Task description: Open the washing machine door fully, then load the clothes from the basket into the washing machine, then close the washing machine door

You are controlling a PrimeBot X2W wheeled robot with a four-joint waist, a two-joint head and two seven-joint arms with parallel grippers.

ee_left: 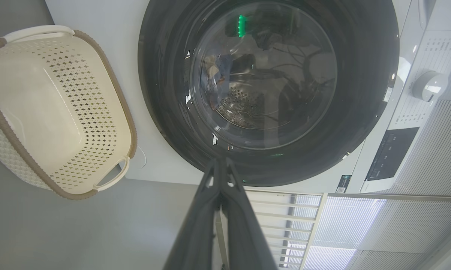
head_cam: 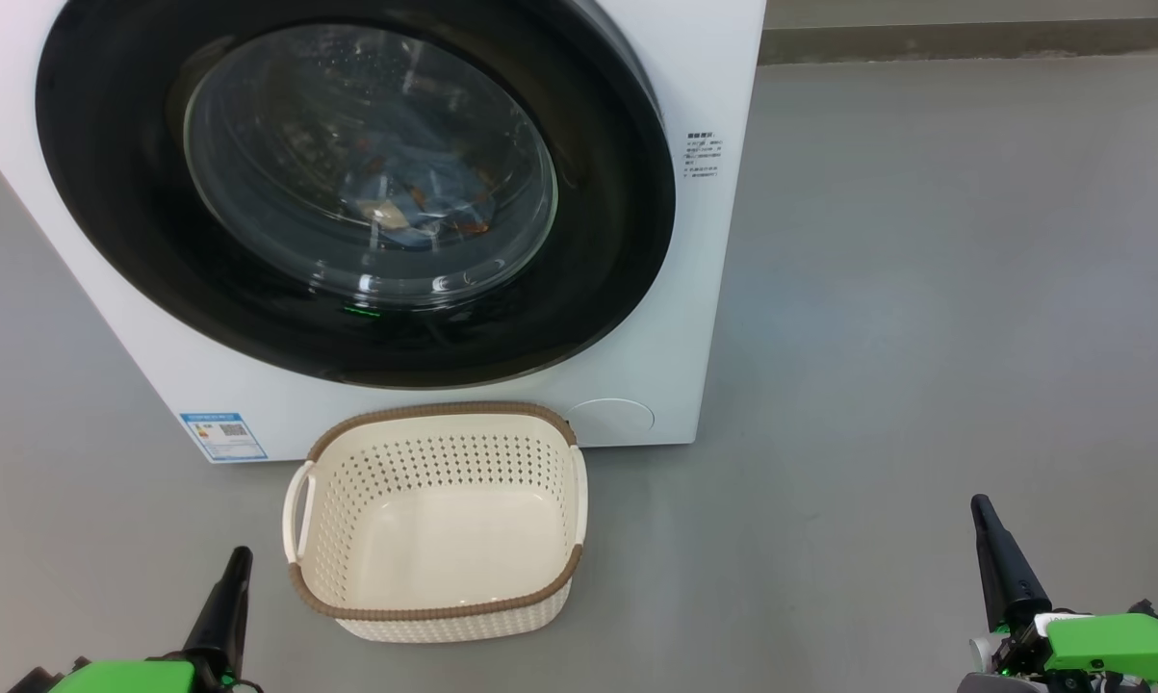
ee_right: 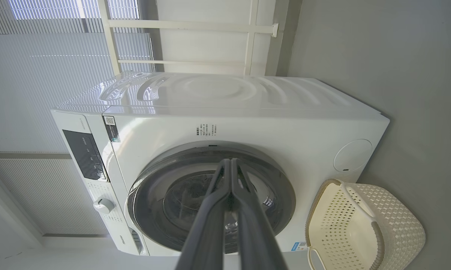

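Two grippers, both pinched shut and holding nothing: the left gripper [head_cam: 239,560] at 7 o'clock in the head view, the right gripper [head_cam: 981,505] at 4 o'clock. One basket [head_cam: 434,414] stands between them, at 2 o'clock from the left and 9 o'clock from the right. Behind it is one washing machine [head_cam: 713,308]. The single washing machine door [head_cam: 107,192] is closed, at 1 o'clock from the left; one heap of the clothes [head_cam: 424,207] shows behind its glass.

Long dark pincer fingers [head_cam: 222,606] (green wrist housings [head_cam: 1118,643])

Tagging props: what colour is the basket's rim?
Brown, woven-look rim on a cream basket; head view shows it best.
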